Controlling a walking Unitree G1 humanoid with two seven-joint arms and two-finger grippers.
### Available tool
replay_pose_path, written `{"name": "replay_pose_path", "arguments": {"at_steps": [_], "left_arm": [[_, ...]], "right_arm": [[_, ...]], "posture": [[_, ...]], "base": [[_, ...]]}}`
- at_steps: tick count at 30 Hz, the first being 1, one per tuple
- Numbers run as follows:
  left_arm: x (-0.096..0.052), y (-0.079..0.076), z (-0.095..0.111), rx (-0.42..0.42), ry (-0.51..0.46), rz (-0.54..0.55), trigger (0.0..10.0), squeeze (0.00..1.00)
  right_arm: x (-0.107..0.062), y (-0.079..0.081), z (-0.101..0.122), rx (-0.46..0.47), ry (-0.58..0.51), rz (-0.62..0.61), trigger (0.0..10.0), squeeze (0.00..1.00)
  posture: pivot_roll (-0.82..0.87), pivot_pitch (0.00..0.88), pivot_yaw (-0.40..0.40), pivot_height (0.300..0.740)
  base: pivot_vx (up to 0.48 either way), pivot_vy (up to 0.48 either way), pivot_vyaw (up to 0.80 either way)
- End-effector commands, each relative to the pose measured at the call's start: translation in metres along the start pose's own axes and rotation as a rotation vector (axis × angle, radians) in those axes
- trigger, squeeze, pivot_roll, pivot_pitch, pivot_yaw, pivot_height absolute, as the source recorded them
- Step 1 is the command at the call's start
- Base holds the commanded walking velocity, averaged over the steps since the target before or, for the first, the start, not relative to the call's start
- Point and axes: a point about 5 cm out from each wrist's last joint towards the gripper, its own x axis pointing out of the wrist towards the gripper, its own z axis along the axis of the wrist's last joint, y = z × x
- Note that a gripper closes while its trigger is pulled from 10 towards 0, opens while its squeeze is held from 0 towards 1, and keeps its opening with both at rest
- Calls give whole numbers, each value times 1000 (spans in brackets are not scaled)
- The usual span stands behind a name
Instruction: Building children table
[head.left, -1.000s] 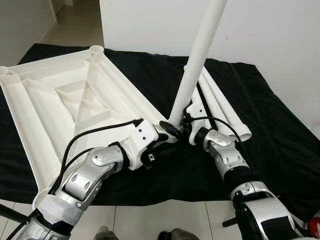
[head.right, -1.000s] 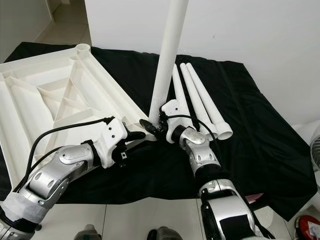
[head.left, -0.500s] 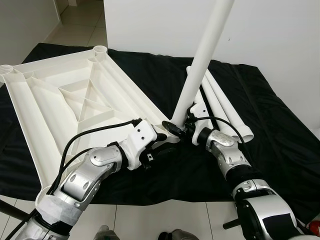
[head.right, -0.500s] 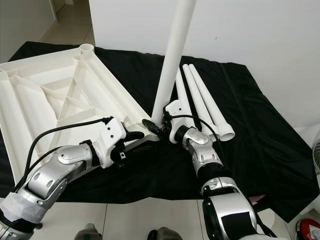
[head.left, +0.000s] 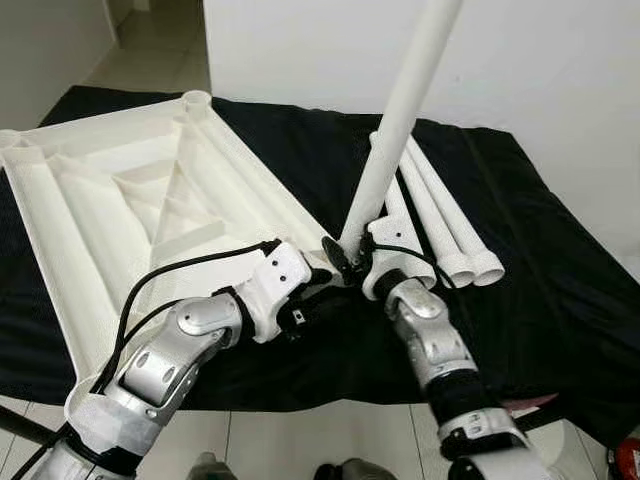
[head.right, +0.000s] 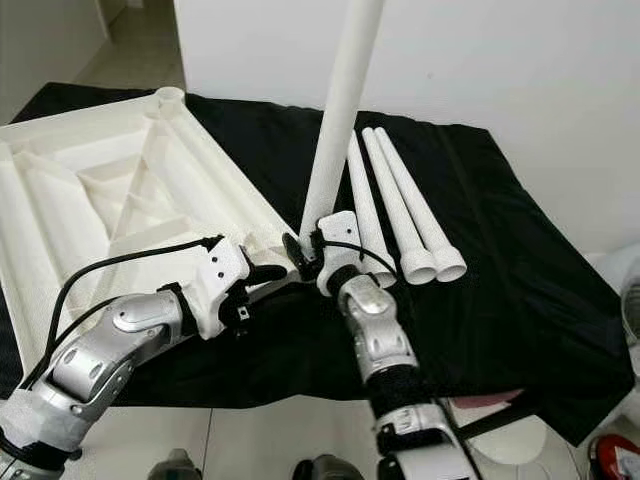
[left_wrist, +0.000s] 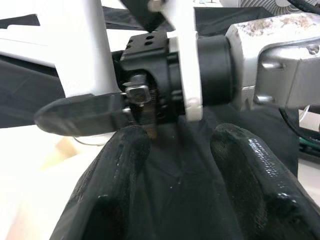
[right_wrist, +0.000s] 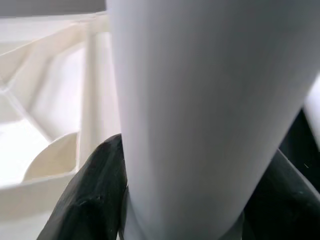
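An upturned white table top (head.left: 230, 170) lies on a black cloth (head.left: 560, 280), left of centre. At its near right corner a white leg tube (head.left: 400, 110) stands almost upright, leaning a little to the right. My right gripper (head.left: 345, 258) is shut on the foot of this leg; in the right wrist view the leg (right_wrist: 190, 100) sits between the fingers (right_wrist: 95, 190). My left gripper (head.left: 318, 278) is just left of that corner, low over the cloth. In the left wrist view its fingers (left_wrist: 110, 185) are open with nothing between them, facing the right gripper's black body (left_wrist: 150, 75).
Three more white legs (head.right: 395, 210) lie side by side on the cloth right of the upright one. A white wall (head.left: 560, 60) runs behind. Pale floor tiles (head.left: 300, 440) begin at the cloth's near edge. A red object (head.right: 615, 455) sits at the near right.
My right forearm has swung in toward the left and nearer, still holding the leg at the corner. The leg's lean and the left gripper are almost unchanged.
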Motion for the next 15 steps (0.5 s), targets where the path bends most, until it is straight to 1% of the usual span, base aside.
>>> {"name": "replay_pose_path", "arguments": {"at_steps": [1, 3, 5, 10, 11, 13, 15], "left_arm": [[1, -5, 1, -1, 4, -84, 10000, 0], [2, -5, 1, -2, 3, -86, 10000, 0], [2, -6, 1, -1, 4, -95, 10000, 0], [2, -6, 0, -2, 5, -97, 10000, 0], [2, -5, 0, -2, 6, -95, 10000, 0], [2, -5, 1, -4, 5, -94, 10000, 0], [2, -5, 1, -4, 5, -94, 10000, 0]], "right_arm": [[-1, 6, 1, 5, 0, -42, 10000, 0], [-2, 8, 5, -3, -12, -30, 10000, 0], [-7, -1, 1, 7, 18, -74, 10000, 0], [-10, -4, -2, 14, 33, -92, 10000, 0], [-11, -5, -1, 19, 26, -95, 10000, 1000], [-13, -9, 4, 25, 12, -114, 10000, 1000], [-13, -9, 4, 25, 12, -114, 10000, 1000]], "posture": [[107, 6, -98, 740], [102, 6, -94, 740], [100, 6, -93, 740], [96, 8, -91, 740], [93, 8, -90, 740], [91, 8, -90, 740], [91, 8, -90, 740]], "base": [[0, 0, 0], [0, 0, 0], [0, 0, 0], [0, 0, 0], [0, 0, 0], [0, 0, 0], [0, 0, 0]]}}
